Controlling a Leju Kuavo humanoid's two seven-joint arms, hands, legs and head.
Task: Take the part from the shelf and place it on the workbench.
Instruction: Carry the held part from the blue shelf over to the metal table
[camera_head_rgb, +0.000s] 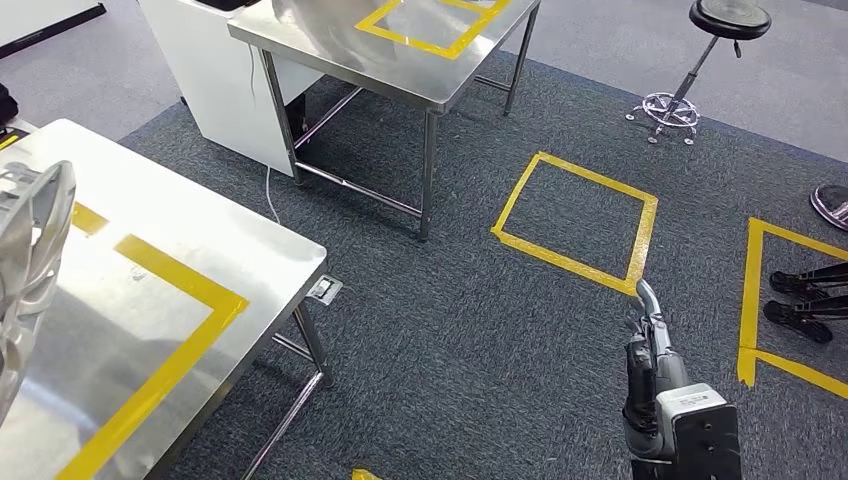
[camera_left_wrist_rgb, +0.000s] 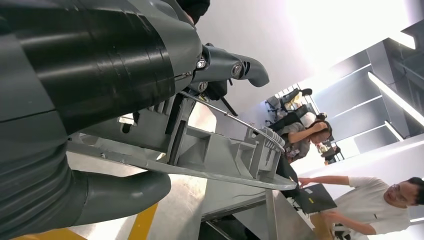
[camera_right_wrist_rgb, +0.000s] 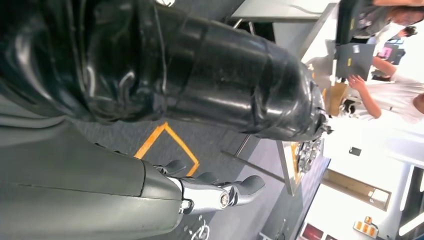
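The part (camera_head_rgb: 30, 260) is a silver, ribbed metal casting at the far left of the head view, held over the steel workbench (camera_head_rgb: 230, 250), which carries a yellow tape outline. In the left wrist view my left hand (camera_left_wrist_rgb: 115, 75) grips the part (camera_left_wrist_rgb: 220, 155), with the thumb under it and the dark fingers (camera_left_wrist_rgb: 230, 67) over its top edge. My right hand (camera_head_rgb: 650, 370) hangs low at the right above the carpet. It holds nothing, and its fingers (camera_right_wrist_rgb: 235, 187) are loosely apart.
A second steel table (camera_head_rgb: 440, 75) with a yellow outline stands behind, next to a white cabinet (camera_head_rgb: 210, 80). A stool (camera_head_rgb: 700, 60) is at the back right. Yellow tape squares (camera_head_rgb: 575, 220) mark the carpet. Another robot's feet (camera_head_rgb: 800, 300) are at the right edge.
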